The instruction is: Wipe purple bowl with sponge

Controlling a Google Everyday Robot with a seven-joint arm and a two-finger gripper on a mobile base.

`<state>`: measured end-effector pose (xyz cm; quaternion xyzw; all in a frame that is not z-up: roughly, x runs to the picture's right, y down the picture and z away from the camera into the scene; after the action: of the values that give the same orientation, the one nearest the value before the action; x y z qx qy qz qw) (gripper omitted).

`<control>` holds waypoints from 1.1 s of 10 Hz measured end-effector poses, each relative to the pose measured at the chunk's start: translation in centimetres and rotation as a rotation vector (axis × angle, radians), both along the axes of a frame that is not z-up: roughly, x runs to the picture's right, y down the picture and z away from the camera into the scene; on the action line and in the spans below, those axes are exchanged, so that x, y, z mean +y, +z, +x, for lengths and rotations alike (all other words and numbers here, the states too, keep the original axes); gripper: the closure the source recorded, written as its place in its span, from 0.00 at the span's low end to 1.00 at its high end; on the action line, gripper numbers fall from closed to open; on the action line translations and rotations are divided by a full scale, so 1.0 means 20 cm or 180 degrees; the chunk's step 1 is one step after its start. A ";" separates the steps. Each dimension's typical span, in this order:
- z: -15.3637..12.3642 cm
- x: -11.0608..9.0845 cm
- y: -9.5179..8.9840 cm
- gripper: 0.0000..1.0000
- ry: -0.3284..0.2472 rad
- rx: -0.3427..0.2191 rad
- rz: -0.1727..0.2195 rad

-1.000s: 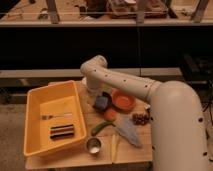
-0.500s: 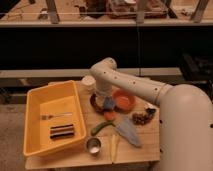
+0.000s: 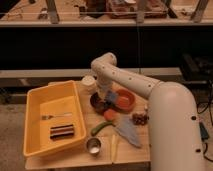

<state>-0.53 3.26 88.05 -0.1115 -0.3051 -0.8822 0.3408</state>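
The purple bowl (image 3: 97,104) sits dark and round on the wooden table, just right of the yellow bin. My gripper (image 3: 105,96) reaches down from the white arm onto the bowl's right rim. It is shut on the blue sponge (image 3: 111,96). The sponge pokes out toward the orange bowl (image 3: 126,99), which touches the purple bowl's right side. My wrist hides part of the purple bowl's inside.
A yellow bin (image 3: 45,102) with a fork and a dark bar fills the left. A white cup (image 3: 89,82) stands behind the bowls. In front lie a green pod (image 3: 100,127), a grey-blue pointed sheet (image 3: 128,132), a metal cup (image 3: 93,145) and a dark snack (image 3: 140,118).
The wrist and gripper have shifted a little to the right over the purple bowl, carrying the sponge along. The other objects have stayed put.
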 end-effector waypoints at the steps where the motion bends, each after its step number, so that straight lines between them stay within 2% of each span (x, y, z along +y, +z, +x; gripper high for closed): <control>1: -0.07 -0.01 0.01 1.00 -0.0044 -0.0028 0.0005; 3: -0.22 0.00 0.01 1.00 -0.0155 -0.0106 0.0010; 6: -0.31 0.04 -0.05 1.00 -0.0251 -0.0231 0.0034; 8: -0.31 0.11 -0.12 1.00 -0.0304 -0.0299 0.0029; 9: -0.27 0.16 -0.17 1.00 -0.0333 -0.0319 0.0020; 11: -0.17 0.21 -0.19 1.00 -0.0349 -0.0290 -0.0010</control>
<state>-4.00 7.50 84.17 -0.0882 -0.3152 -0.9032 0.2776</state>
